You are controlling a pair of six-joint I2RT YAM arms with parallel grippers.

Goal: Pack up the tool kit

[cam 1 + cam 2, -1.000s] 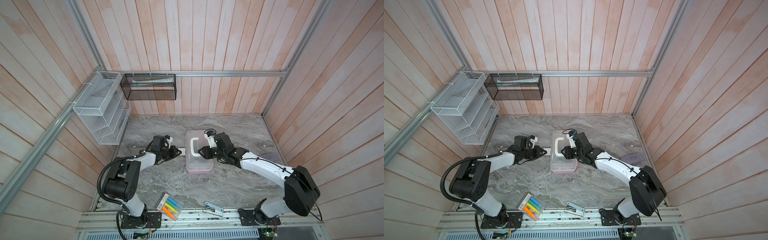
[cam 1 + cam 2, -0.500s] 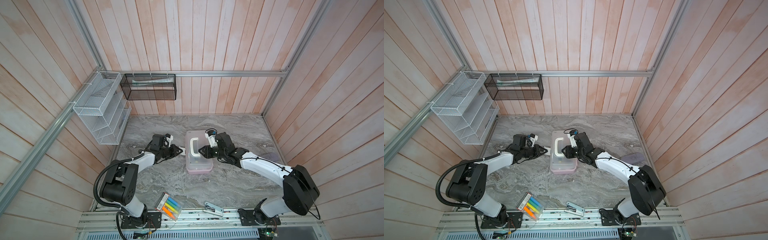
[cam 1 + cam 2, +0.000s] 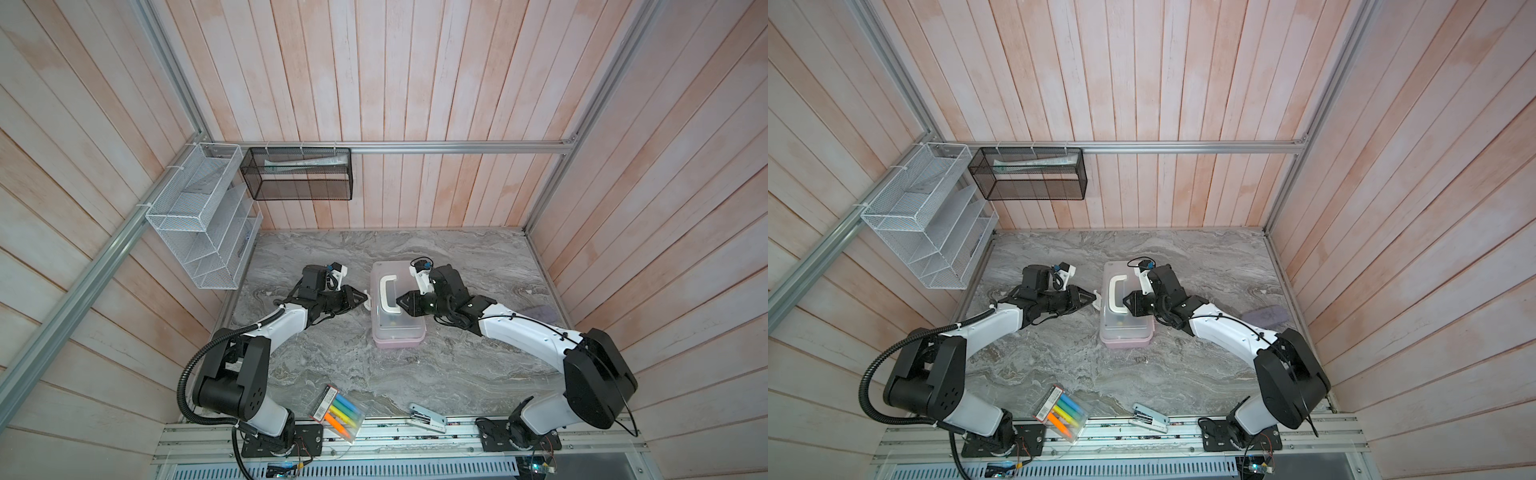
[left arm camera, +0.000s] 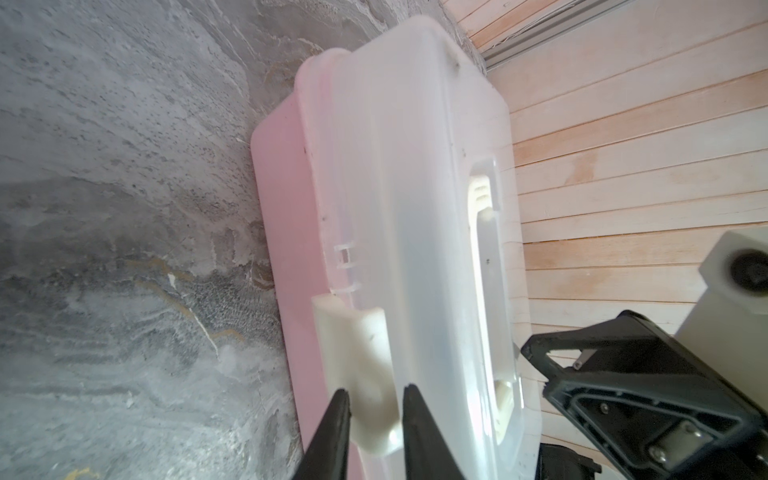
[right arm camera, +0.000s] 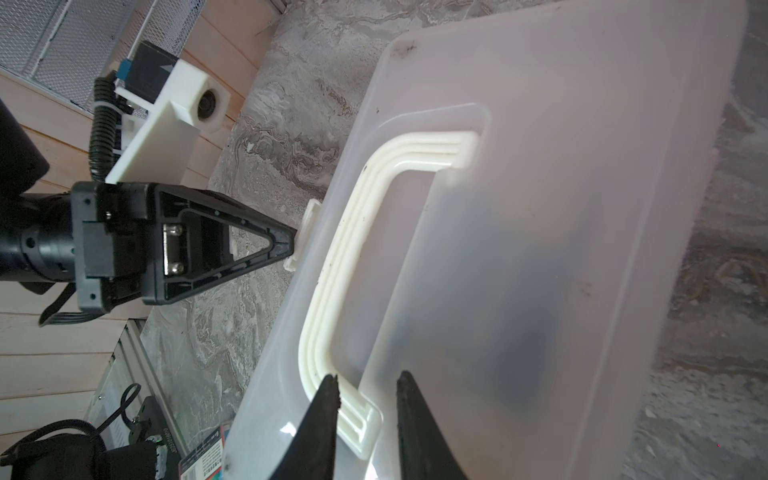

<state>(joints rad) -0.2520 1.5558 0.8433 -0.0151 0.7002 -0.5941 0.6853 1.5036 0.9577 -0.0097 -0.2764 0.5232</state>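
The tool kit (image 3: 399, 332) (image 3: 1125, 332), a pale pink box with its translucent lid down, lies mid-table. Its white latch (image 4: 353, 332) (image 3: 367, 304) sticks out from the side facing the left arm. My left gripper (image 3: 365, 296) (image 3: 1094, 296) (image 4: 376, 392) is level with that latch. Its jaws are a little apart, with the latch's outer end between the tips. My right gripper (image 3: 398, 300) (image 3: 1124, 301) (image 5: 368, 376) hangs over the lid at one end of the white handle (image 5: 361, 216) (image 3: 388, 295). Its jaws are narrowly apart and grip nothing. The box's contents are hidden.
A clear pack of coloured highlighters (image 3: 338, 411) and a white stapler (image 3: 427, 419) lie at the table's front edge. A white wire rack (image 3: 199, 216) and a black mesh basket (image 3: 297, 174) hang on the back left walls. A purple object (image 3: 1266, 316) lies by the right wall.
Both grippers stay at the box, which has not moved. The left arm's elbow has shifted slightly toward the front.
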